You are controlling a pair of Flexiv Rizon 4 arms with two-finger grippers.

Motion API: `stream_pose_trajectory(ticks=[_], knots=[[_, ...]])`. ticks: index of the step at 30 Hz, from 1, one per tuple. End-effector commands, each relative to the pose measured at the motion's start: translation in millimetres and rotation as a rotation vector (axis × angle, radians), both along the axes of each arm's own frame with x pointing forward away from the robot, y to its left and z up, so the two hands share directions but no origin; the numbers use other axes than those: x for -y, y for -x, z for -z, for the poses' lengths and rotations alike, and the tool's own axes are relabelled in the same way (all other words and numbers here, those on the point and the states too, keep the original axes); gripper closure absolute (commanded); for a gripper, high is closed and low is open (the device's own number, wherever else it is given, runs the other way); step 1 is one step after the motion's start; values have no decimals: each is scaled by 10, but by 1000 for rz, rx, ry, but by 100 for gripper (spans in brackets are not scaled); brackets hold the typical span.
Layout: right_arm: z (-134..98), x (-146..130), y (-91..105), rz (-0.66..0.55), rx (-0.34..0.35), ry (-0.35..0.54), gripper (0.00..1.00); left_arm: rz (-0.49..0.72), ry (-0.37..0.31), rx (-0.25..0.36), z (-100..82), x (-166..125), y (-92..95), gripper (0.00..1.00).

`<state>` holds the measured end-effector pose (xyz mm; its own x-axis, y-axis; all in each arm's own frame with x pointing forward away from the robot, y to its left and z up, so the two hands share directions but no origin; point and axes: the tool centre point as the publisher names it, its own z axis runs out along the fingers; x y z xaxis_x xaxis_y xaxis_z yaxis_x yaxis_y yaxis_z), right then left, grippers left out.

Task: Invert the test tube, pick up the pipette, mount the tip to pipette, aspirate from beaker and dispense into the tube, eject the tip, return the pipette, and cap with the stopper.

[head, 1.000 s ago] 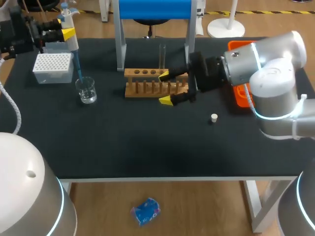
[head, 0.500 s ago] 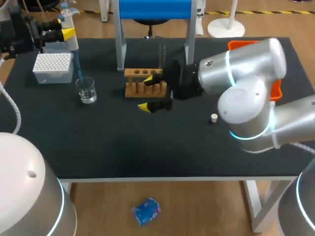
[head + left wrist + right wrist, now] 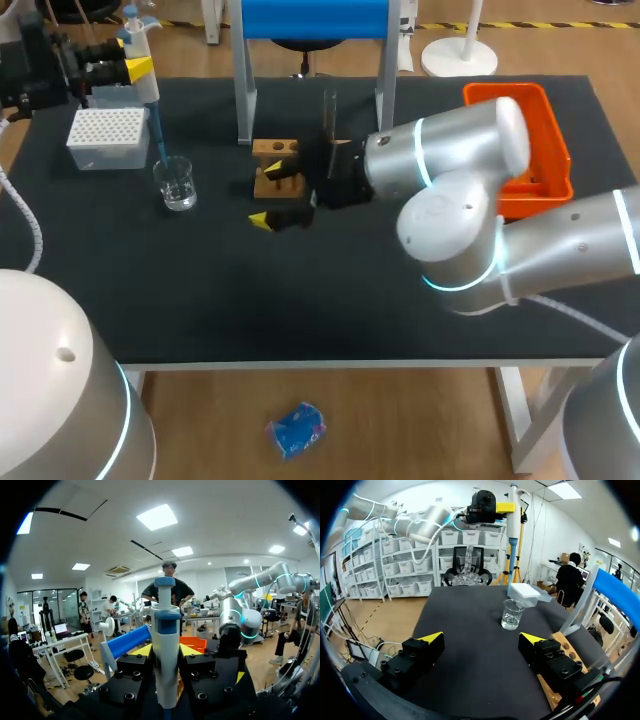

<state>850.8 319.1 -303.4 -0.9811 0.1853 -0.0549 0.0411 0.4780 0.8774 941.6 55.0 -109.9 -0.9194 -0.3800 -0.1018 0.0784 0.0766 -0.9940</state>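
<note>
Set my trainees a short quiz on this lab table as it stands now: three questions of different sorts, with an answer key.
1. True or false: the right tool is open, with nothing between its fingers.
2. What is the left tool shut on?
A. a stopper
B. a pipette
C. a test tube
3. Name the clear glass vessel standing on the table beside the white tip box.

Key
1. True
2. B
3. The beaker
</note>
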Motion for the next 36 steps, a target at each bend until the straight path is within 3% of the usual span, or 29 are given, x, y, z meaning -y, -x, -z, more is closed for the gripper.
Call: stream_pose_trajectory(ticks=[1,13,36], knots=[[219,-358,-87,9,-5,4,0,1,2,2,4,-2,-1,100],[423,-511,-128,17,-29,20,0,1,2,2,4,-2,-1,100],[420,-488,-186,31,-16,19,0,1,2,2,4,-2,-1,100]])
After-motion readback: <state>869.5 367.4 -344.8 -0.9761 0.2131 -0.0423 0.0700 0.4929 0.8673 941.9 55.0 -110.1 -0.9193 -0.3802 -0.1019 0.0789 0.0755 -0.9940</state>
